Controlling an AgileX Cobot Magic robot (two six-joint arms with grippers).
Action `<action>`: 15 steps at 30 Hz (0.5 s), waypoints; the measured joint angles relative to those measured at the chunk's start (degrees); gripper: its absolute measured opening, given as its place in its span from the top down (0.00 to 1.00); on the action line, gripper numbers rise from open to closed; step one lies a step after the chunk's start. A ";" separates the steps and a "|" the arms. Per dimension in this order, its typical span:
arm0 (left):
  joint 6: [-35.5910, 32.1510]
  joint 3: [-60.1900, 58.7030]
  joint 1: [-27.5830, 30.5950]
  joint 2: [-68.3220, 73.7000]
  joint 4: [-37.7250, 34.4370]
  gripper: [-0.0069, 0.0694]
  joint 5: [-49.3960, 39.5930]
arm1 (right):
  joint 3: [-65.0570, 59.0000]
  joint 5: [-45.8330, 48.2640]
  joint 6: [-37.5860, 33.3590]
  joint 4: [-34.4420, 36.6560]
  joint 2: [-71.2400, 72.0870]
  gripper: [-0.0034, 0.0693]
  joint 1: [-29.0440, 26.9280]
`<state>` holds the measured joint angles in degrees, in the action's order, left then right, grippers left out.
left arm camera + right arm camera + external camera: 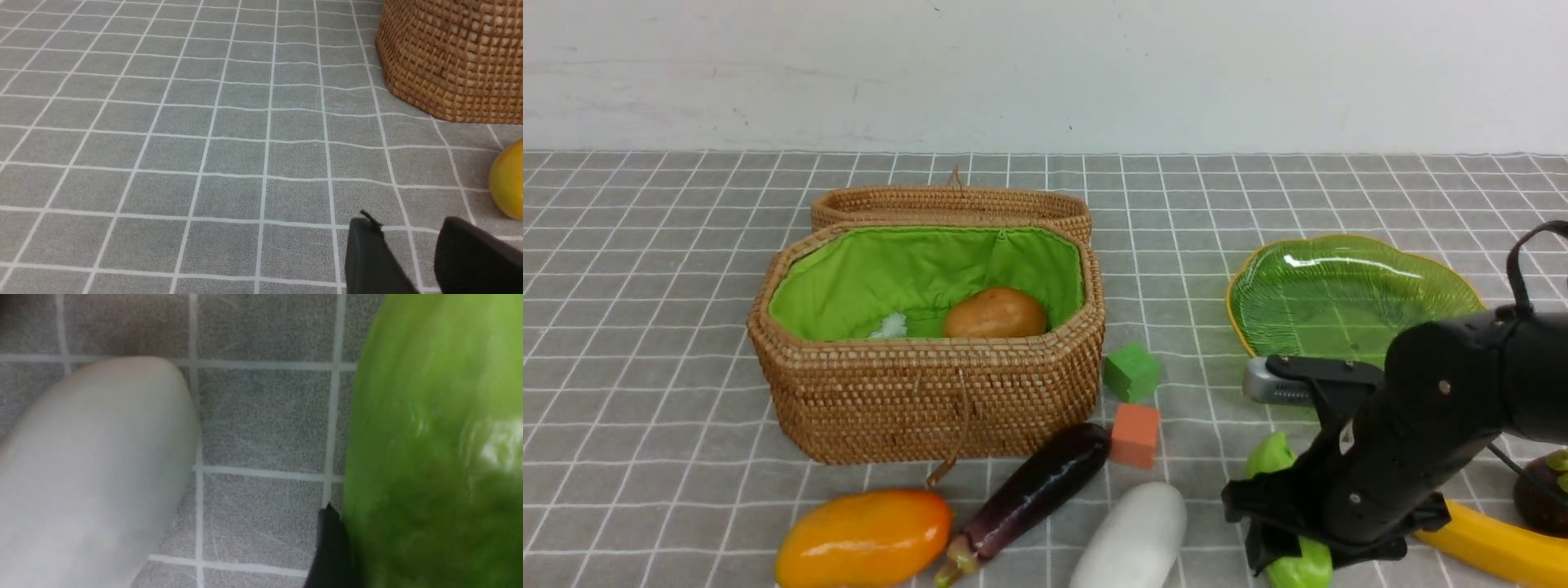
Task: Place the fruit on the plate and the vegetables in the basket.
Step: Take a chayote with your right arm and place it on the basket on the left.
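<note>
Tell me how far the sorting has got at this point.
Done: the potato lies in the basket. In hand: the right gripper is down over the green pod, one finger against it; a firm grip cannot be confirmed. Remaining: the eggplant and radish lie on the cloth, and the mango, banana and mangosteen are off the plate, which is bare.

Basket [931, 392] mouth open, potato [995, 314] inside right; room left of it. Radish [1131, 535], eggplant [1037, 490] crowd front approach.
</note>
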<state>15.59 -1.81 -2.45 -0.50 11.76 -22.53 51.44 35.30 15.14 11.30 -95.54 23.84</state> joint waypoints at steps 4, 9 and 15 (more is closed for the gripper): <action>0.00 0.00 0.00 0.00 0.00 0.60 0.00 | 1.29 1.27 -2.15 0.00 5.19 0.34 -0.10; 0.00 0.00 0.00 0.00 0.00 0.60 0.00 | 9.18 2.30 -7.49 0.68 11.63 0.34 -0.17; 0.00 0.00 0.00 0.00 0.00 0.60 0.00 | 28.26 7.36 -25.59 13.23 11.54 0.34 -0.30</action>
<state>15.59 -1.81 -2.45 -0.50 11.76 -22.53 79.70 42.66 -10.45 24.53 -84.00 23.54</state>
